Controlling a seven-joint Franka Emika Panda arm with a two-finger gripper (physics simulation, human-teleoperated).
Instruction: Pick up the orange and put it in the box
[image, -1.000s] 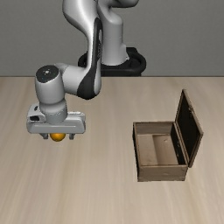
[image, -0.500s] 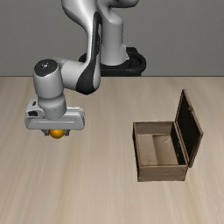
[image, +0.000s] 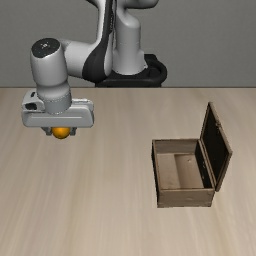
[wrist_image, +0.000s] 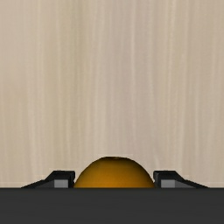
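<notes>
Orange (image: 62, 131) sits in your claw (image: 62, 127), fingers pressing it from both sides: claw clenched, grasping orange. Wrist view: you see orange's rounded top between fingertips (wrist_image: 59, 179), pale wood bench (wrist_image: 112, 79) beyond. Exterior view: claw and orange over bench, toward exterior view's left. Box (image: 184, 174) rests on bench well apart from orange, toward exterior view's right. Lid (image: 216, 145) open, standing up along box's right side.

One orange (image: 61, 131), one open box (image: 188, 168), one hand (image: 60, 128).
</notes>
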